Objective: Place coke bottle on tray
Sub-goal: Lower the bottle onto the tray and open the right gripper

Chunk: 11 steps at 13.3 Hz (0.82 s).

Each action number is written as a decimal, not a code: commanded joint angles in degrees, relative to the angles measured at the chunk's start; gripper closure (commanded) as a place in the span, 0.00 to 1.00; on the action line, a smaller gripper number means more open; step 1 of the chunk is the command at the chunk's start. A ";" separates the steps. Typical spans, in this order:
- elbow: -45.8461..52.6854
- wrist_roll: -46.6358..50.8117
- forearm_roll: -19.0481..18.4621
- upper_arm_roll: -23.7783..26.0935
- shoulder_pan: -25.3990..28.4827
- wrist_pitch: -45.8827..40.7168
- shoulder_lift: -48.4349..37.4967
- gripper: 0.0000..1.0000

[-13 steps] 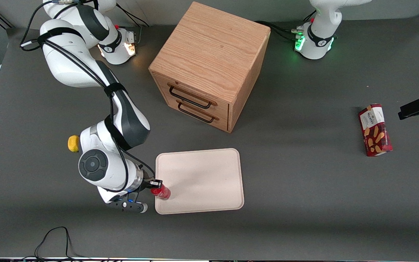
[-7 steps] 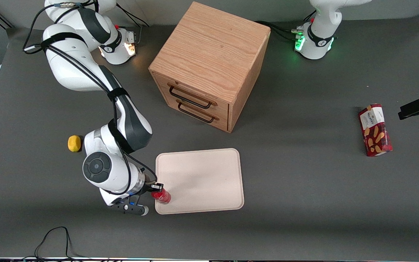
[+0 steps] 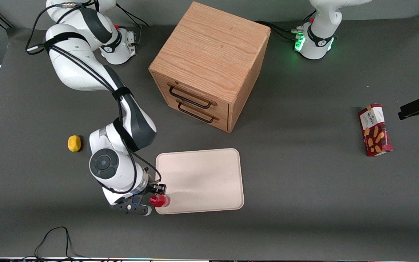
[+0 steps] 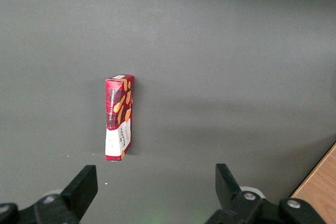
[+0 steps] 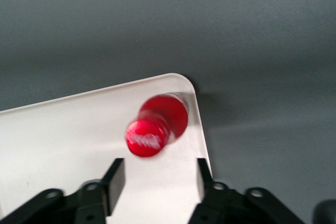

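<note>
Coke bottle (image 5: 157, 125) stands upright on the tray (image 3: 202, 174) corner; gripper (image 5: 156, 178) above, fingers spread apart — best lift straight up, no nudging.

I get even, soft light from overhead in the front view, with no hard glare on the matte table (image 3: 304, 182). The wooden cabinet (image 3: 209, 65) throws a faint shadow toward the parked arm's end, and a broad dim band crosses the table near the camera. A green glow shows on the parked arm's base (image 3: 315, 42).

In the right wrist view the coke bottle (image 5: 157, 127) looks smeared, its cap logo blurred. The tray (image 5: 63, 129) reads bright, almost washed out. The gripper (image 5: 157, 174) hangs just above the tray's corner, its dark fingers (image 5: 116, 177) spread and soft-edged.

The left wrist view is dimmer and grey, and the snack box (image 4: 119, 117) casts a soft shadow.
</note>
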 commanded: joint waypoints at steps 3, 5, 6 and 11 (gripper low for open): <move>2.24 1.79 -1.65 -0.13 0.70 0.04 1.17 0.00; 2.24 1.79 -1.65 -0.13 0.61 -0.14 1.00 0.00; 2.24 1.79 -1.56 -0.13 0.43 -0.57 0.82 0.00; 1.54 0.12 1.41 0.40 -2.98 -11.45 -2.95 0.00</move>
